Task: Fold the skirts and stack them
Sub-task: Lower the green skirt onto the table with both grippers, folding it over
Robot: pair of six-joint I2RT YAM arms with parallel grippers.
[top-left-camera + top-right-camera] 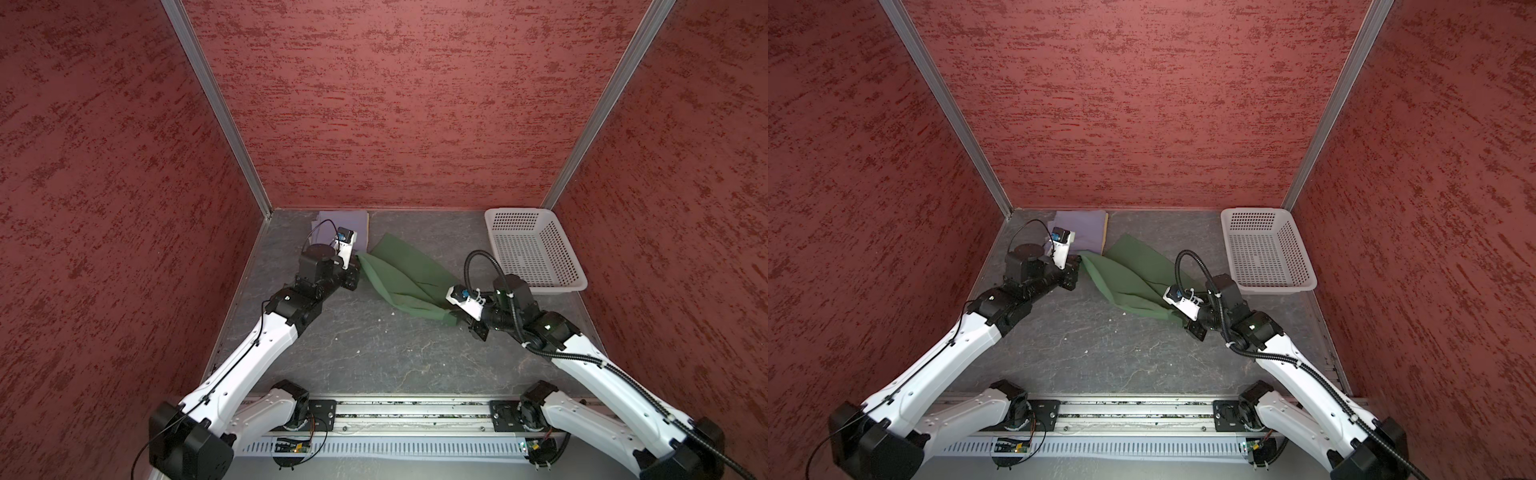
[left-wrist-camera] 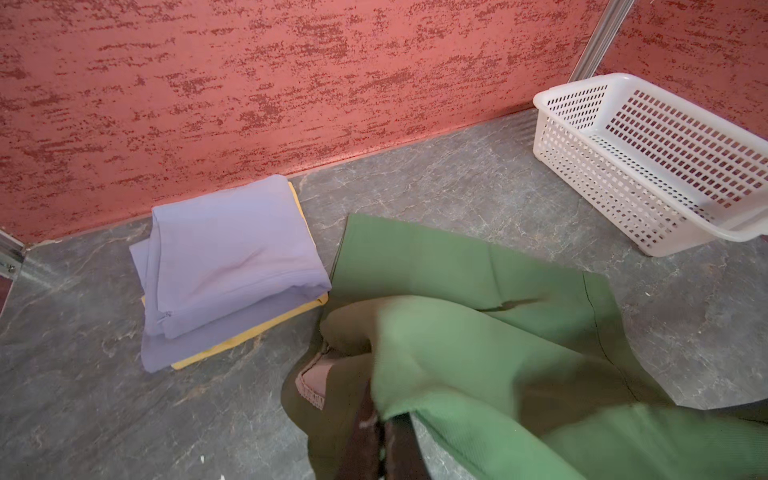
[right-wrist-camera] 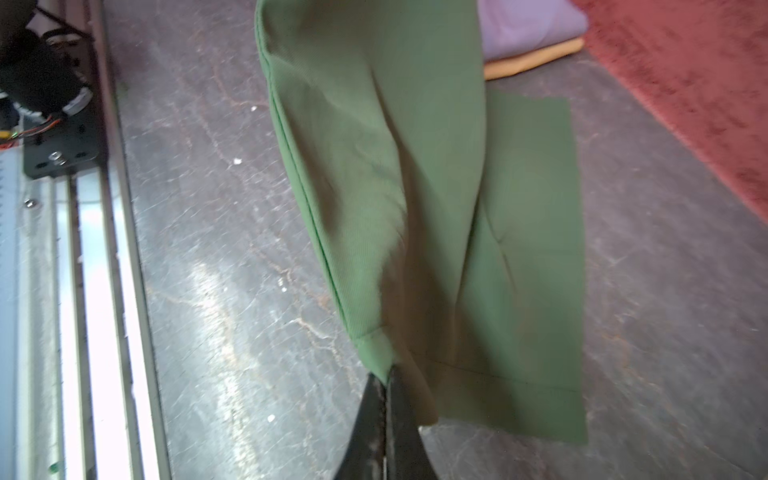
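The dark green skirt (image 1: 409, 276) (image 1: 1131, 274) lies partly lifted and stretched between both grippers at mid-table. My left gripper (image 1: 358, 259) (image 2: 380, 415) is shut on its far-left end, where the cloth (image 2: 478, 332) bunches over the fingers. My right gripper (image 1: 455, 318) (image 3: 387, 374) is shut on a corner of the near-right end, and the skirt (image 3: 395, 187) hangs from it in a fold. The lavender-grey skirt (image 1: 332, 220) (image 2: 232, 257) sits folded on the folded mustard yellow skirt (image 2: 249, 336) (image 3: 532, 58) in the back left corner.
A white perforated basket (image 1: 557, 286) (image 2: 623, 166) stands in the back right corner with nothing in it. Red walls close off the back and both sides. The arms' mounting rail (image 1: 411, 411) runs along the front edge.
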